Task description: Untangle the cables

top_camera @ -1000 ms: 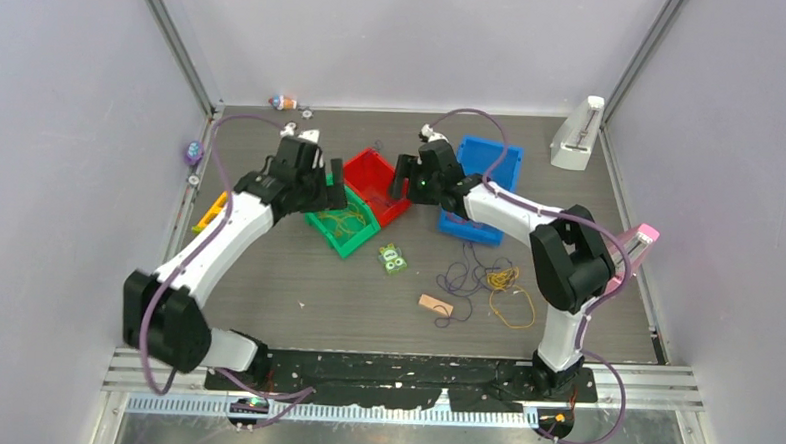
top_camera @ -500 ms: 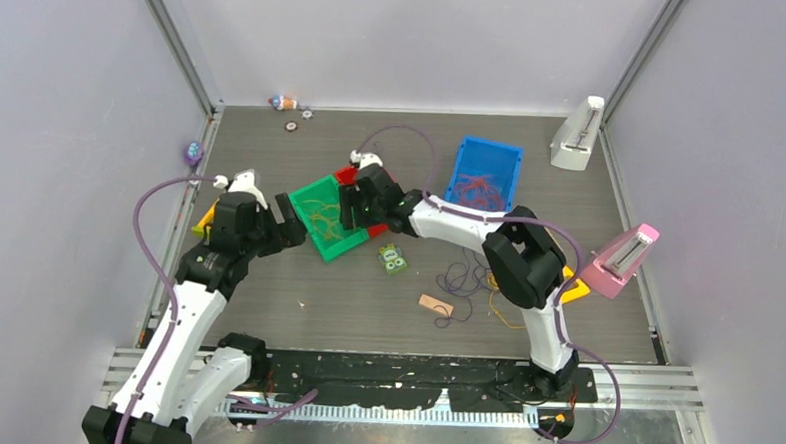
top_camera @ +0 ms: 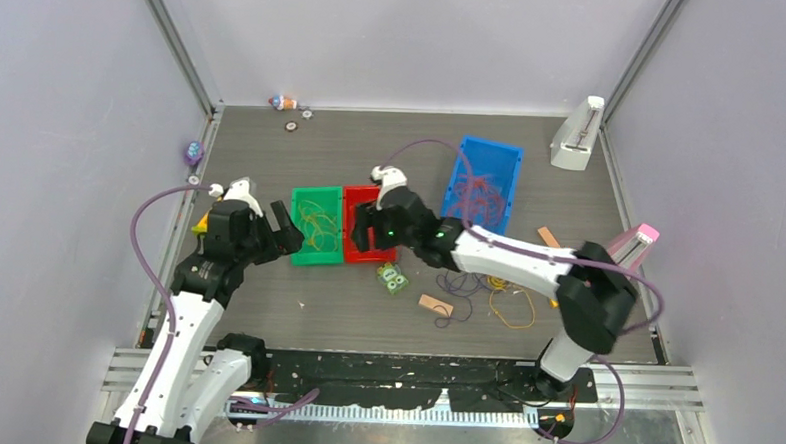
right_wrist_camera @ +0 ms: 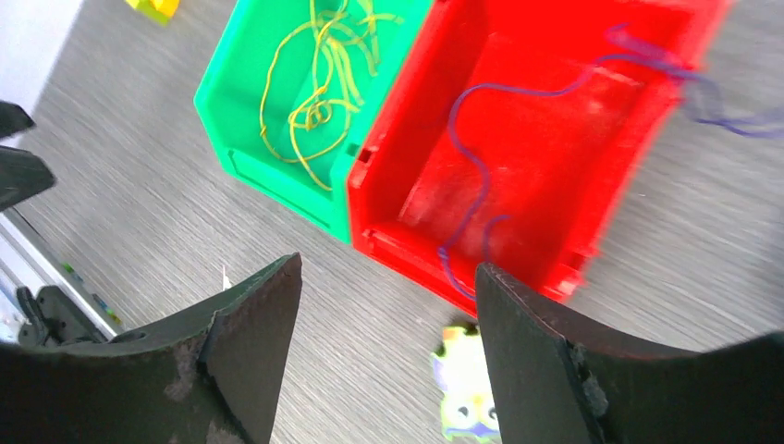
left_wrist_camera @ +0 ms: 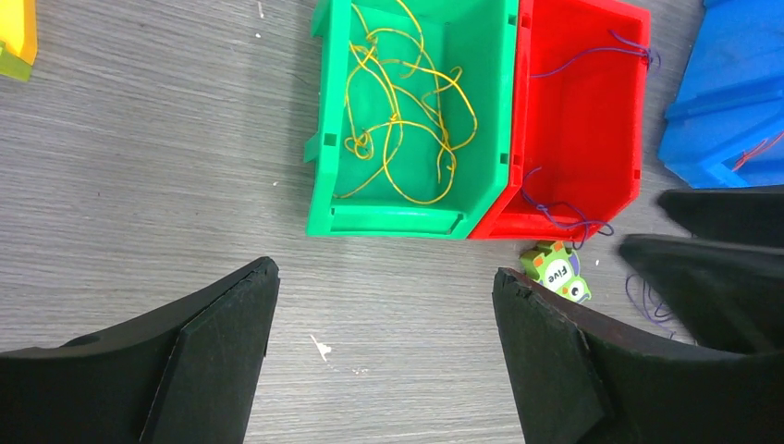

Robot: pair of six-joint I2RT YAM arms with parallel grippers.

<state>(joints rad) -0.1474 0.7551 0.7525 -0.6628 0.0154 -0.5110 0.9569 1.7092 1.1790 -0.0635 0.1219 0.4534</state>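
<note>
The left claw (left_wrist_camera: pixel 384 277) is open wide and holds nothing, near the green box (left_wrist_camera: pixel 322 139) with the yellow cables (left_wrist_camera: pixel 393 120) inside. The right claw (right_wrist_camera: pixel 388 273) is open wide too, over the edge of the red box (right_wrist_camera: pixel 555 157) with purple cables (right_wrist_camera: pixel 479 180). More cables (top_camera: pixel 502 280) lie mixed up on the table (top_camera: pixel 345 310).

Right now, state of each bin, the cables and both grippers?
green bin: upright, holds yellow cables.
red bin: upright, holds purple cables, some trailing over its rim.
blue bin: upright, holds orange-red cables.
loose cables: purple and yellow, tangled on the table.
left gripper: open, empty.
right gripper: open, empty.
</note>
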